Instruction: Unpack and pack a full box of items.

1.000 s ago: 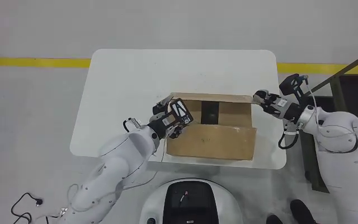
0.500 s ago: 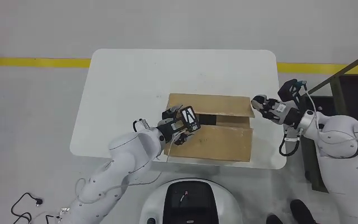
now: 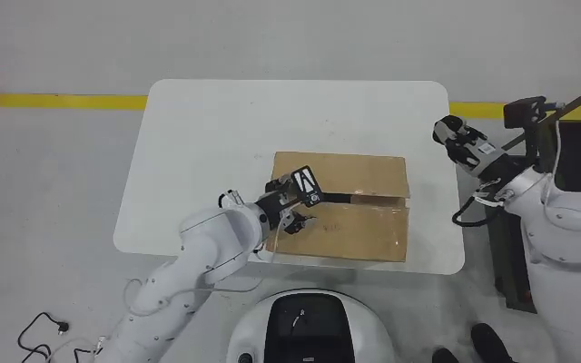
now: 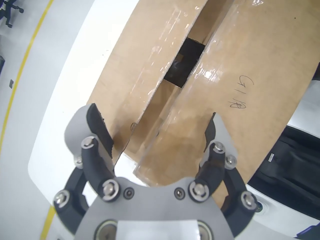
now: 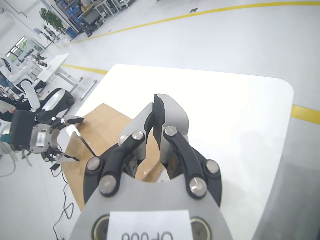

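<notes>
Cardboard box on white table; flaps seemingly near-shut, hiding inside.

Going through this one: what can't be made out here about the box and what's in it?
1. Contents of the brown cardboard box: left wrist view, the nearly closed flaps leave only a dark gap; nothing inside is identifiable.
2. Box end beneath the left gripper: left wrist view, covered by its body, jaws open.
3. Box end nearest the right gripper: right wrist view, behind that gripper.
</notes>
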{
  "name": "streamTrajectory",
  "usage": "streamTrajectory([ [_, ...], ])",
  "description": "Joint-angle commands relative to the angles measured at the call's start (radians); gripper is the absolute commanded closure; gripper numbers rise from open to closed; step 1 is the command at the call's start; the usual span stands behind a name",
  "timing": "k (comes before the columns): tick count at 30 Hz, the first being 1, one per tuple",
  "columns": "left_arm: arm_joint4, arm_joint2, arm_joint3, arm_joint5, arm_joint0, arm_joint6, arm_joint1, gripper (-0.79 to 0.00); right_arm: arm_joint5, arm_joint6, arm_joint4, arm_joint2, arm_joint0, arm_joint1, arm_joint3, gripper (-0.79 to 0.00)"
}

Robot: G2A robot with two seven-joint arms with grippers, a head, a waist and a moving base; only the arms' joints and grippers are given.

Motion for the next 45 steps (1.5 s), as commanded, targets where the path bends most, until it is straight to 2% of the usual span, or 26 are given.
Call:
streamTrajectory([
  [1, -0.043, -0.007, 0.005, -0.002, 0.000, -0.026, 0.000, -0.471, 0.064, -0.012, -0.002, -0.031, -0.019, -0.004, -0.038, 0.000],
  [2, -0.063, -0.011, 0.008, 0.000, 0.001, -0.040, 0.000, -0.382, 0.083, -0.014, -0.007, -0.048, -0.028, -0.006, -0.051, 0.000],
  [7, -0.104, -0.016, 0.008, -0.013, -0.009, -0.082, 0.001, -0.296, 0.147, -0.028, -0.052, -0.085, -0.050, -0.010, -0.078, 0.000],
  [8, -0.114, -0.018, 0.009, -0.009, -0.008, -0.081, 0.001, -0.246, 0.147, -0.028, -0.052, -0.085, -0.050, -0.010, -0.078, 0.000],
  [12, -0.122, -0.018, 0.002, -0.009, -0.010, -0.097, 0.002, -0.231, 0.147, -0.028, -0.052, -0.085, -0.050, -0.010, -0.078, 0.000],
  [14, -0.133, -0.017, 0.000, -0.008, -0.010, -0.105, 0.003, -0.262, 0.142, -0.035, -0.049, -0.084, -0.053, -0.010, -0.080, 0.000],
  [17, -0.141, -0.016, 0.000, -0.008, -0.009, -0.117, 0.004, -0.249, 0.097, -0.023, -0.047, -0.077, -0.066, -0.008, -0.108, 0.000],
  [18, -0.140, -0.015, 0.001, -0.009, -0.009, -0.120, 0.004, -0.222, 0.086, -0.019, -0.028, -0.083, -0.073, -0.009, -0.123, 0.000],
  [19, -0.137, -0.014, 0.002, -0.009, -0.009, -0.121, 0.004, -0.179, 0.076, -0.017, -0.017, -0.090, -0.081, -0.009, -0.137, 0.000],
  [25, -0.135, -0.025, -0.005, 0.028, -0.003, -0.120, 0.006, -0.194, 0.066, -0.061, -0.003, -0.186, -0.129, -0.020, -0.157, 0.000],
  [26, -0.133, -0.030, -0.008, 0.035, 0.000, -0.125, 0.007, -0.243, 0.073, -0.075, -0.008, -0.204, -0.137, -0.022, -0.146, 0.000],
  [29, -0.136, -0.050, -0.025, 0.047, 0.013, -0.132, 0.011, -0.249, 0.078, -0.095, -0.035, -0.254, -0.146, -0.028, -0.118, 0.000],
  [30, -0.137, -0.058, -0.034, 0.049, 0.018, -0.134, 0.012, -0.339, 0.075, -0.097, -0.054, -0.269, -0.147, -0.029, -0.112, 0.000],
  [32, -0.144, -0.075, -0.053, 0.056, 0.026, -0.139, 0.015, -0.416, 0.077, -0.108, -0.066, -0.293, -0.152, -0.032, -0.092, 0.000],
  [33, -0.145, -0.083, -0.063, 0.054, 0.030, -0.145, 0.017, -0.489, 0.078, -0.108, -0.082, -0.302, -0.152, -0.033, -0.082, 0.000],
  [34, -0.138, -0.092, -0.076, 0.058, 0.031, -0.149, 0.018, -0.693, 0.080, -0.111, -0.099, -0.311, -0.152, -0.034, -0.073, 0.000],
  [35, -0.136, -0.099, -0.090, 0.063, 0.033, -0.152, 0.020, -0.785, 0.083, -0.113, -0.122, -0.319, -0.152, -0.035, -0.066, 0.000],
  [41, -0.033, -0.152, -0.200, 0.056, 0.045, -0.197, 0.033, -0.785, 0.107, -0.147, -0.187, -0.344, -0.157, -0.041, -0.057, 0.000],
  [45, 0.120, -0.174, -0.261, -0.018, 0.077, -0.230, 0.048, -0.785, 0.114, -0.161, -0.210, -0.348, -0.159, -0.044, -0.059, 0.000],
])
